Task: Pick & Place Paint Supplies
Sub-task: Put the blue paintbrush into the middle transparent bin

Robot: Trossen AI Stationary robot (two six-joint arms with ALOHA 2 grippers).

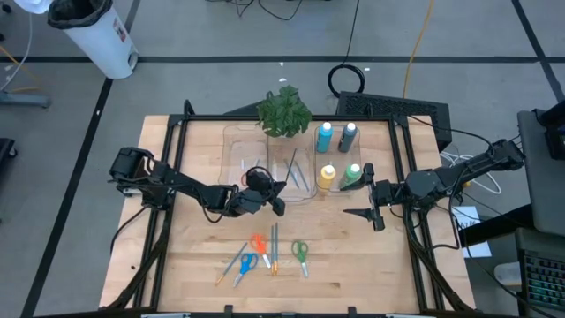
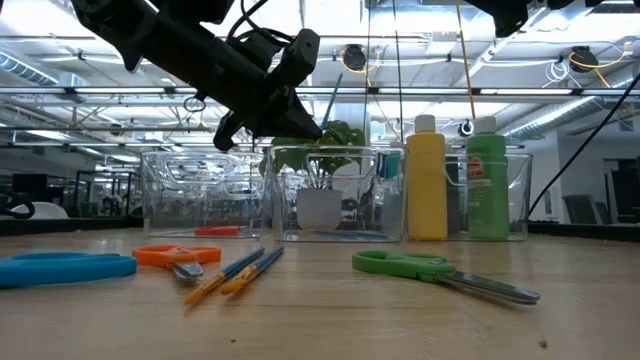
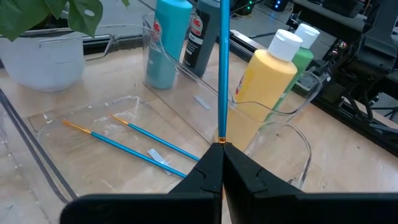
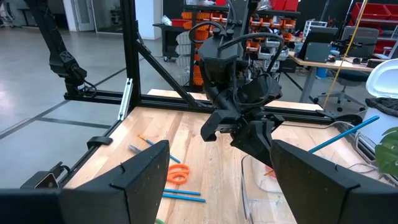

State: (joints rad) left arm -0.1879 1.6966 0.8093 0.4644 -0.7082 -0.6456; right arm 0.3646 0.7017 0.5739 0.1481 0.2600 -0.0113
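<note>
Above the middle bin (image 1: 265, 190), the left tool (image 3: 222, 147) pinches a thin blue brush (image 3: 223, 68) by its lower end, just where an orange ferrule shows, so the long shaft stands up from the fingertips, tilted slightly. Its fingers are pressed together on the brush. The left arm reaches from the tabletop's (image 1: 194, 256) left edge toward the centre, wrist bent down over the bin. Two more blue brushes (image 3: 134, 144) with orange tips lie flat on the bin's floor beneath it. Just beside, in the right bin (image 3: 283, 112), stand four bottles: light blue (image 3: 168, 40), dark (image 3: 202, 34), yellow (image 3: 267, 78) and green (image 3: 305, 46). Orange (image 1: 259, 243), blue (image 1: 246, 263) and green scissors (image 1: 301, 253) and a few brushes (image 1: 274, 246) lie on the near tabletop. The right tool (image 1: 369, 201) hangs at the right side near the bottles, its fingers spread wide and holding nothing.
</note>
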